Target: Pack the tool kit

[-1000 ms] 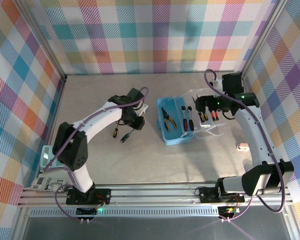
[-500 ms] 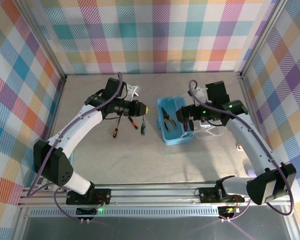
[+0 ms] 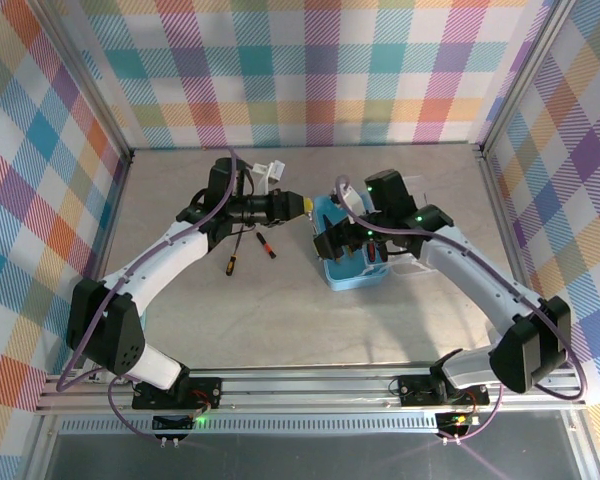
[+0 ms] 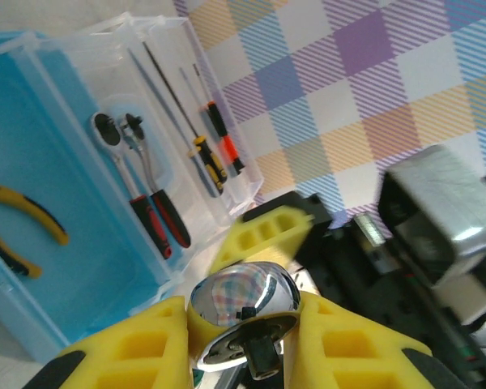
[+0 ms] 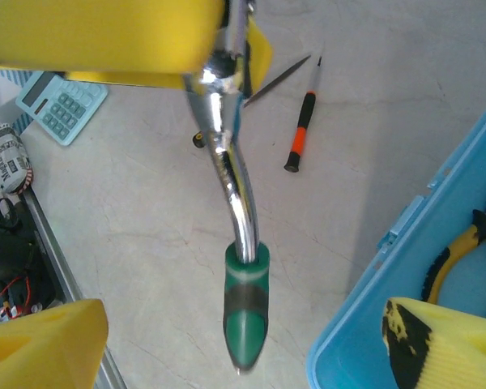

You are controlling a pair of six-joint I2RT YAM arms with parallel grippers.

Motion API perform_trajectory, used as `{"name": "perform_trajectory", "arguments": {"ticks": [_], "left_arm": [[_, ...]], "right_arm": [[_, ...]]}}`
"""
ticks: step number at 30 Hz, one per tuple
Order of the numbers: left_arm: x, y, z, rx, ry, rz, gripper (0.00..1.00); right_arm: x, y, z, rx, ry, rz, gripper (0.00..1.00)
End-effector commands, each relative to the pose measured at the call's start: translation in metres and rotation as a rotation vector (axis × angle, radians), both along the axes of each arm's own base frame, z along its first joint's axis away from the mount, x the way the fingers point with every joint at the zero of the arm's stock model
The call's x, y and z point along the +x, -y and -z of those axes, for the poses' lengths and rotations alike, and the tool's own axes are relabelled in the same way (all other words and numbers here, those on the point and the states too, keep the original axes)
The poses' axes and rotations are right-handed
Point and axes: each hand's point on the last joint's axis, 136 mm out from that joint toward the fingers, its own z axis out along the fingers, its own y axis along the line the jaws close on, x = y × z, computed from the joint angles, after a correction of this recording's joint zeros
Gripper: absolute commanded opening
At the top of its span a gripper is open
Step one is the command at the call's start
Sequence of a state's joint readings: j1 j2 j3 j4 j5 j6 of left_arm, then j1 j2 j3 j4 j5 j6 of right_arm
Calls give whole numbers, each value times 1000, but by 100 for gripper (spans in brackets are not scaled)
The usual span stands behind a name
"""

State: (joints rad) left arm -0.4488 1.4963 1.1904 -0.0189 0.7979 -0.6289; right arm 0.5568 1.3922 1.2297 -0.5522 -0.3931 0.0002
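top: left gripper point(image 3: 296, 206) clenched just left of blue box point(image 3: 348, 282); right gripper point(image 3: 332, 247) spread wide over box's left edge | left wrist: left fingers point(image 4: 130, 348) clamp chrome head of wrench point(image 4: 243, 301); box base holds pliers point(image 4: 20, 231), clear lid point(image 4: 170, 49) two ratchets point(image 4: 150, 207), screwdrivers point(image 4: 215, 154) | right wrist: wrench's green handle point(image 5: 245, 312) left of box

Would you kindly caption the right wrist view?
Left jaws hold a green-handled ratchet wrench between the open right jaws, beside the blue box.

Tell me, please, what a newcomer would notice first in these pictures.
The left gripper pinches a chrome ratchet wrench by its head, the green handle pointing between the open jaws of the right gripper. Beside them, the open blue tool box already holds pliers, ratchets and screwdrivers.
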Motion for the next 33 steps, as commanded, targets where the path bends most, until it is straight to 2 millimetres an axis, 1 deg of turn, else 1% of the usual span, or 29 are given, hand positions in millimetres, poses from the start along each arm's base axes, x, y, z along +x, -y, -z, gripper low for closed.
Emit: {"name": "perform_trajectory", "arguments": {"ticks": [1,4,7,10,14,15,16,17,19,20,21,22,26,28,30,33], "left_arm": [[-7,0,-47,-120,102,34,0],[-8,0,-49,-129,111,37,0],[-8,1,-48,-136,110,39,0],[-9,1,-45,-139,105,37,0],[-7,0,-32,-106,85,33,0],[-7,0,-28,-91,79,31,0],[-6,-1,-23,-69,72,29,2],[-6,-2,-18,-42,70,24,12],[-2,-9,-7,41,65,-1,43],[1,-14,-5,79,74,-20,54],[3,-21,1,124,69,-40,63],[6,-29,4,166,75,-68,69],[13,-68,25,335,57,-181,87],[14,-80,36,389,41,-212,93],[12,-89,50,447,15,-230,100],[10,-106,73,557,-24,-275,100]], "right_arm": [[13,-13,-9,31,40,6,85],[15,-22,-7,48,29,-10,81],[15,-28,-6,49,21,-19,71],[15,-29,-8,52,29,-17,50],[16,-23,-13,39,47,10,18],[17,-21,-14,30,46,22,8],[17,-18,-14,18,43,34,1],[17,-16,-15,8,41,42,0],[18,-8,-13,-25,32,76,0],[18,-4,-12,-41,27,89,0],[19,2,-10,-62,22,110,0],[22,10,-8,-83,19,136,0],[33,44,1,-143,4,243,0],[43,62,8,-181,4,311,0],[52,75,16,-219,3,368,0],[65,87,33,-287,-4,425,0]]}}
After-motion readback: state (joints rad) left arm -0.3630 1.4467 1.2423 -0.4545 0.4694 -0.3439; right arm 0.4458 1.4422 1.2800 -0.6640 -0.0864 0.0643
